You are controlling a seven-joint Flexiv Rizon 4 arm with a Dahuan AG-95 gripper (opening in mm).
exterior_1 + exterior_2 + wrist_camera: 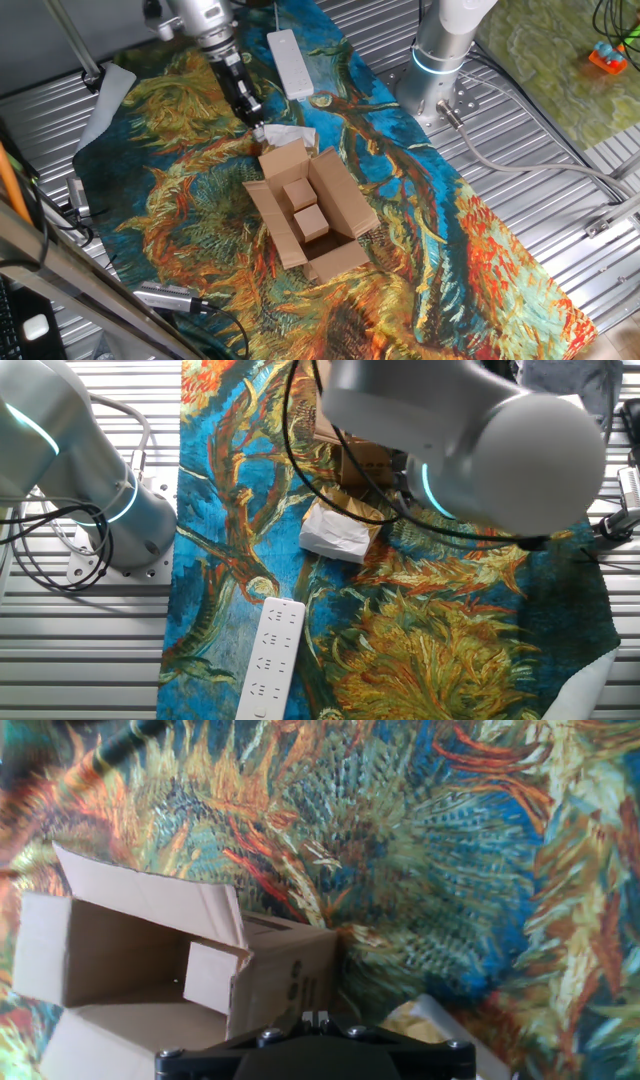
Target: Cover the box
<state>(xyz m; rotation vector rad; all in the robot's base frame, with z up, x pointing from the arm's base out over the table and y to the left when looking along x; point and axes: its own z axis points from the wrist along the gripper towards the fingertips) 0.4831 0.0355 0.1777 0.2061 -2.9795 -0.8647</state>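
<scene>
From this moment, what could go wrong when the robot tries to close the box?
1. The gripper sits very near the paper packet, so it may drag it.
2. Two small blocks lie inside the box; a hard push on a flap could shift the light carton on the cloth.

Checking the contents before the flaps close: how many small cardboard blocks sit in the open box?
2. One block lies nearer the claw, the other block right behind it, both inside the box. More may be hidden beneath.
</scene>
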